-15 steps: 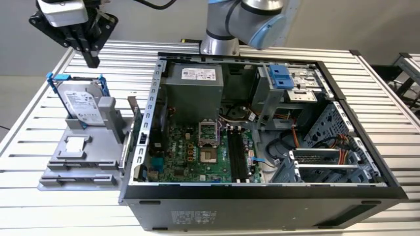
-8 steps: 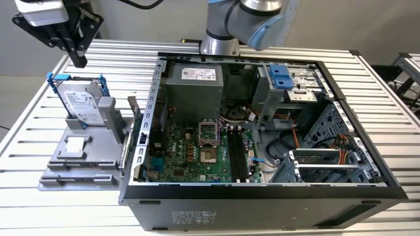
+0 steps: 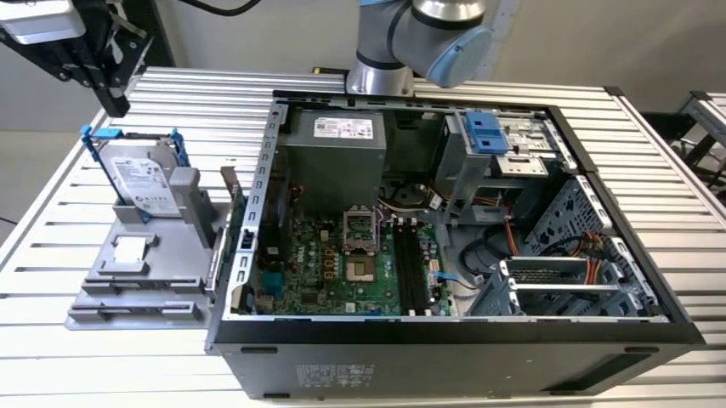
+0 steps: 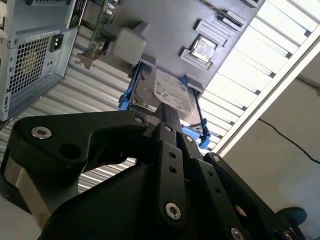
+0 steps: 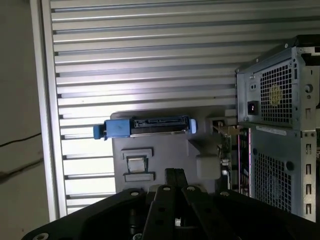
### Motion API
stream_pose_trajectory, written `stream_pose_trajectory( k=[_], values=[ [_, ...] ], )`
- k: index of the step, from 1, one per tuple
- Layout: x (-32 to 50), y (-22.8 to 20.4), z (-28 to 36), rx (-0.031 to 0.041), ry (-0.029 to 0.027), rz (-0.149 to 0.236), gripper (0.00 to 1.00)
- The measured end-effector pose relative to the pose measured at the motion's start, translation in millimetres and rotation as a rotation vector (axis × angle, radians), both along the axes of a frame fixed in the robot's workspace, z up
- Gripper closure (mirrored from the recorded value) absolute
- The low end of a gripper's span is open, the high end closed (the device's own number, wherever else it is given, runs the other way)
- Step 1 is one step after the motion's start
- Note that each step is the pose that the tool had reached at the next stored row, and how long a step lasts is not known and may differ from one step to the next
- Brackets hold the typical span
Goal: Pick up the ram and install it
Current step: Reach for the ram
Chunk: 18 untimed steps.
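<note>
Task barely begun: the gripper (image 5: 174, 172), fingers closed together on nothing, hangs above the grey holder (image 5: 160, 132), where the ram (image 5: 226, 146) sits in the long slots at the near end, while the motherboard slots (image 3: 414, 272) appear unfilled.

Counter (image 3: 91, 357) carries open computer case (image 3: 454, 344) lying on side, with holder (image 3: 136, 285) just beside it at exterior view's left. Hard drive (image 3: 142, 178) stands upright on holder's far end. Ram (image 3: 230, 189) sits in long slots at holder's near end. Inside case: motherboard (image 3: 329, 272) on floor, power supply (image 3: 335, 161) behind it, drive bays (image 3: 567, 280) toward exterior view's right. Arm base (image 3: 380, 76) behind case. Claw (image 3: 117, 102) hangs above counter behind hard drive, well apart from ram.
</note>
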<state>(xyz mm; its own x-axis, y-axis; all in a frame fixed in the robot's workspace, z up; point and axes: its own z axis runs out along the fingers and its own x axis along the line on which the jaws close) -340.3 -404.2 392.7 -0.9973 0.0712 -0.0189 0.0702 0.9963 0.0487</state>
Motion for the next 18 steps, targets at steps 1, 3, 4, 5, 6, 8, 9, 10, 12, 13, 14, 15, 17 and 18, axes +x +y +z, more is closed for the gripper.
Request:
stream_pose_trajectory(
  k=[1,3,4,5,6,8,9,10,12,13,14,15,17,18],
  values=[
    [0.0,0.0,0.0,0.0001,0.0,0.0,1.0],
    [-0.2,-0.1,0.0,0.0,0.0,0.0,1.0],
    [-0.3,-0.8,0.0,0.0001,-0.0001,0.0,1.0],
    [-0.3,-2.0,0.0,0.0001,0.0,0.0,1.0],
    [-0.3,-3.9,0.0,0.0001,0.0,0.0,1.0],
    [-0.2,-9.1,-0.1,0.0001,-0.0001,0.0,1.0],
    [-0.2,-12.1,0.0,0.0001,-0.0001,0.0,1.0],
    [-0.2,-15.0,-0.1,0.0001,-0.0001,0.0,1.0],
    [-0.2,-21.3,0.0,0.0001,0.0,0.0,1.0],
    [-0.2,-24.5,0.0,0.0001,0.0,0.0,1.0],
    [-0.2,-27.8,0.0,0.0001,0.0,0.0,1.0],
    [-0.2,-31.4,0.0,0.0,0.0,0.0,1.0],
    [-0.2,-39.5,0.0,0.0001,0.0,0.0,1.0],
    [-0.2,-43.1,0.0,0.0001,0.0,0.0,1.0]
  ],
)
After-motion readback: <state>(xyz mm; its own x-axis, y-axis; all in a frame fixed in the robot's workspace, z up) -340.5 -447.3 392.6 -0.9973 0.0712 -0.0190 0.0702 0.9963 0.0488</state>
